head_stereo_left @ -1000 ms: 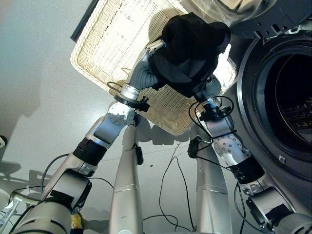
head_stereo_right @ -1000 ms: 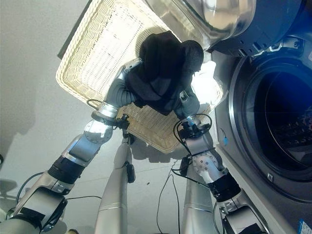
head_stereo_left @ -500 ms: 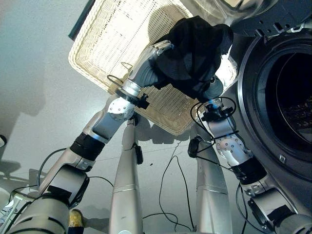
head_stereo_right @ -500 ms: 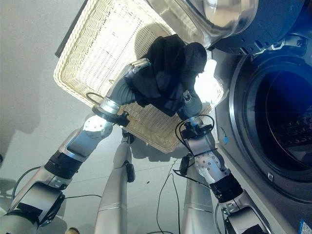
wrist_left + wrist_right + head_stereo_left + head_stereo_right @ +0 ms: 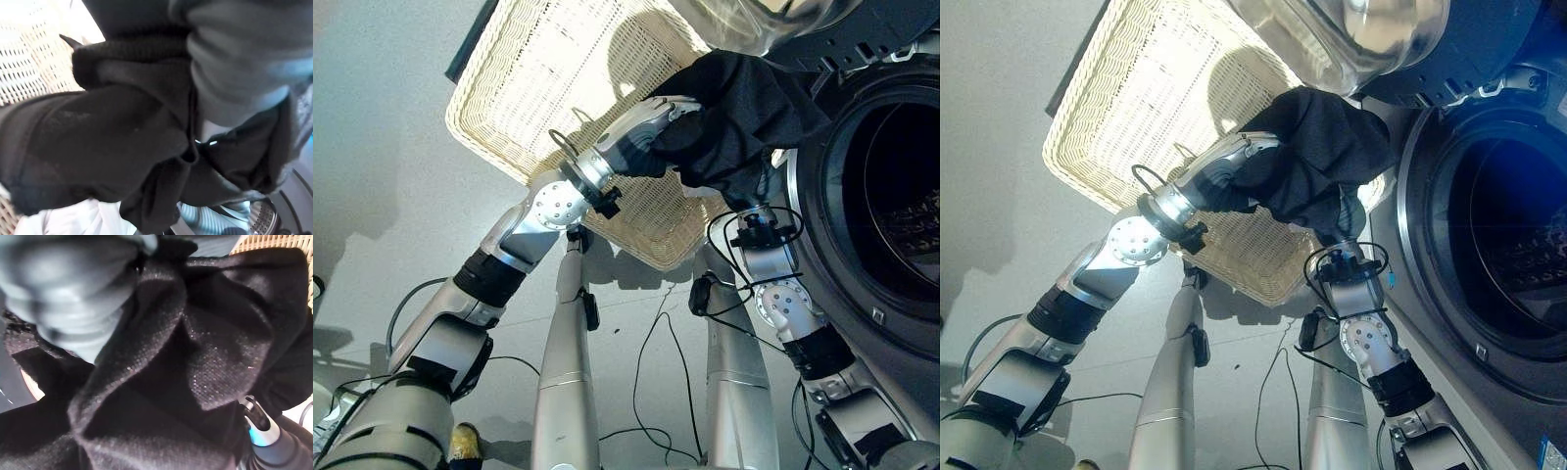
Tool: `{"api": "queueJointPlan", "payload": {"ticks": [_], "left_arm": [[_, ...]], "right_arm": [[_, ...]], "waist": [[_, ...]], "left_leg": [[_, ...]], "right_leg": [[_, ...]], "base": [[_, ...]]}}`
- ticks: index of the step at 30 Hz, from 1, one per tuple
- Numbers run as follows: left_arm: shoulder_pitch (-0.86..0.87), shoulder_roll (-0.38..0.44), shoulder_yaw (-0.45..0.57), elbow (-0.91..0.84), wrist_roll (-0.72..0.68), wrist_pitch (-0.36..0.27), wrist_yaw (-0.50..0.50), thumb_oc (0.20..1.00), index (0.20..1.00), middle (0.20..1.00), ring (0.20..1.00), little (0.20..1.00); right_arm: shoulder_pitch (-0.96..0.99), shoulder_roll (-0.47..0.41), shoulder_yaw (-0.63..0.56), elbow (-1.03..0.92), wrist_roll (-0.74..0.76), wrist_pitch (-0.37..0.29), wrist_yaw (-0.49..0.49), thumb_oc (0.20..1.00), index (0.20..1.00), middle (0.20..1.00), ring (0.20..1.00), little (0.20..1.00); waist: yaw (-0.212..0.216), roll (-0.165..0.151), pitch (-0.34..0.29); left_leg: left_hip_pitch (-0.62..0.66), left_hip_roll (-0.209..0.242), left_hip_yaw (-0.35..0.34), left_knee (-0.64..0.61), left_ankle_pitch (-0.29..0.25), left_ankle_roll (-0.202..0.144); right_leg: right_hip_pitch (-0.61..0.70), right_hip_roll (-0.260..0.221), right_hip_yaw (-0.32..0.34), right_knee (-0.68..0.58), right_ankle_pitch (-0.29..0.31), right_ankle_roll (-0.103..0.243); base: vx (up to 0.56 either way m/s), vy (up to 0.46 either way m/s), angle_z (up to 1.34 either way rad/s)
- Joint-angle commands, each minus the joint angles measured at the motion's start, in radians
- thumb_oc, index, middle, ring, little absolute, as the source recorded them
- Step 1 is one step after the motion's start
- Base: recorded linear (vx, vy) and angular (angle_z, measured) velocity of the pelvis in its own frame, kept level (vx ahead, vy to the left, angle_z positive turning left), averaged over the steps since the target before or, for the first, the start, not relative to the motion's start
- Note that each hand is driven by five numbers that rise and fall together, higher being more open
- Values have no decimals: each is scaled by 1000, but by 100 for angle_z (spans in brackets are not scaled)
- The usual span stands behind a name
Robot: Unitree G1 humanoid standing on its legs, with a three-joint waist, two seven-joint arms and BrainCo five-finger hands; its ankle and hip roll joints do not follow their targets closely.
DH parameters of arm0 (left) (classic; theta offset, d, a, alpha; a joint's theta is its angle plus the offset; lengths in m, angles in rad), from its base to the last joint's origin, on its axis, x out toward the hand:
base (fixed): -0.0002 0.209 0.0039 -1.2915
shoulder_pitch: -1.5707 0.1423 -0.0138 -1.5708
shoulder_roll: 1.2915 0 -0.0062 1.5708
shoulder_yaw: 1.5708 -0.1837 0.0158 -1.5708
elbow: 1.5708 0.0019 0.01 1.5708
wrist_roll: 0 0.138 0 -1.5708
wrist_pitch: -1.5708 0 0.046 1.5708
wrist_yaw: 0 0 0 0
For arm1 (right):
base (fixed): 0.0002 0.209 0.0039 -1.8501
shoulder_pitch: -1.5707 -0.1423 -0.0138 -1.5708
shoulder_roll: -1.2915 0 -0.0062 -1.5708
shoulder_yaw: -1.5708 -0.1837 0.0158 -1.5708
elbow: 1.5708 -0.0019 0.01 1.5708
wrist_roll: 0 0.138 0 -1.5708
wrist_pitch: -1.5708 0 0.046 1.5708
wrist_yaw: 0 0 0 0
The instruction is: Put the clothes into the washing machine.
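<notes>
You have the black garment (image 5: 739, 113) up off the wicker basket (image 5: 538, 78), bunched between both arms at about 1 o'clock in the head views. It hangs just beside the rim of the washing machine drum opening (image 5: 891, 196), which sits at 3 o'clock, and part of the cloth overlaps the machine's front edge. None of it is inside the drum.

Your left hand (image 5: 677, 106) reaches in from 7 o'clock; its silver wrist end shows against the cloth, but the fingers are buried in the folds, so you cannot tell whether they are curled or straight. In the left wrist view the dark fabric wraps over the hand, with basket weave behind it and something white (image 5: 73, 220) below the cloth.

Your right hand (image 5: 1344, 217) comes up from 5 o'clock under the garment. Its fingers are covered too, so its state cannot be told. The right wrist view shows black knit draped across the hand.

The glossy open washer door (image 5: 1351, 39) sits at 12 o'clock above the garment.
</notes>
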Motion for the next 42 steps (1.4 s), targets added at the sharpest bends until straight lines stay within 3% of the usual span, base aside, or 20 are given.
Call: {"api": "queueJointPlan", "payload": {"ticks": [1,14,15,16,17,18,20,23,25,27,31,33,36,42], "left_arm": [[24,-22,-104,-71,0,-39,-90,200,200,200,200,200],[39,-23,-90,-73,30,-69,-34,200,200,200,200,200],[39,-23,-83,-73,36,-66,-14,332,332,332,332,332],[41,-23,-82,-74,39,-65,4,526,526,526,526,526],[48,-23,-79,-75,41,-65,30,944,944,944,944,944],[49,-24,-72,-74,44,-53,71,1000,1000,1000,1000,1000],[68,-26,-58,-64,61,-55,191,1000,1000,1000,1000,1000],[76,-31,-47,-60,60,-56,239,1000,1000,1000,1000,1000],[106,-56,3,-48,22,-106,414,1000,1000,1000,1000,1000],[144,-90,39,-44,-55,-155,449,1000,1000,1000,1000,1000],[184,-141,74,-55,-189,-211,442,1000,1000,1000,1000,1000],[209,-183,89,-75,-339,-200,340,1000,1000,1000,1000,1000],[223,-217,95,-90,-426,-186,279,1000,1000,1000,1000,1000],[222,-228,102,-106,-428,-198,270,1000,1000,1000,1000,1000]], "right_arm": [[-97,39,48,-171,-17,-37,135,200,200,200,200,200],[-90,49,38,-172,-15,-34,148,200,200,200,200,200],[-93,49,36,-172,-13,-35,149,200,200,200,200,200],[-92,49,36,-172,-11,-35,150,200,200,200,200,200],[-85,50,37,-175,-12,-35,150,200,200,200,200,200],[-89,53,36,-175,-14,-38,147,200,200,200,200,200],[-83,58,35,-174,-12,-43,150,200,200,200,200,200],[-82,61,36,-174,-15,-46,150,200,200,200,200,200],[-87,79,28,-177,-26,-49,144,200,200,200,200,200],[-79,100,23,-179,-34,-48,143,200,200,200,200,200],[-82,123,15,-185,-53,-45,124,200,200,200,200,200],[-81,140,11,-197,-74,-41,107,200,200,200,200,200],[-80,159,2,-209,-93,-36,99,200,200,200,200,200],[-81,162,-8,-215,-82,-34,99,200,200,200,200,200]], "waist": [[-13,15,-14],[-10,15,-14],[-10,15,-14],[-10,14,-14],[-9,15,-14],[-8,15,-14],[-4,14,-14],[-3,14,-14],[4,13,-14],[10,13,-14],[17,11,-14],[19,9,-14],[18,8,-14],[14,3,-14]], "left_leg": [[-44,32,-10,64,-37,-32],[-35,32,-13,52,-38,-32],[-41,32,-13,51,-34,-31],[-40,32,-14,51,-34,-31],[-33,33,-14,51,-38,-32],[-39,32,-15,49,-33,-32],[-31,32,-18,46,-37,-32],[-31,32,-17,45,-36,-32],[-39,30,-22,42,-32,-31],[-33,27,-30,43,-36,-31],[-31,24,-35,38,-36,-30],[-29,23,-36,36,-36,-29],[-29,20,-33,31,-34,-27],[-28,18,-32,29,-33,-25]], "right_leg": [[62,-30,0,-156,126,162],[69,-28,0,-162,124,162],[64,-28,-1,-163,128,161],[65,-28,-1,-163,128,161],[72,-28,-1,-163,124,161],[68,-29,-2,-166,128,161],[76,-28,-3,-167,125,161],[76,-28,-4,-168,125,161],[70,-29,-6,-169,127,160],[78,-28,-9,-168,122,159],[82,-29,-14,-169,124,158],[83,-29,-16,-168,122,158],[85,-28,-18,-171,124,157],[87,-24,-15,-176,125,155]], "base": [[0,0,0],[0,0,0],[0,0,0],[0,0,0],[0,0,0],[0,0,0],[0,0,0],[0,0,0],[-15,-36,0],[-9,-35,-1],[-5,-17,0],[-4,-4,2],[-6,-4,4],[-2,0,1]]}}
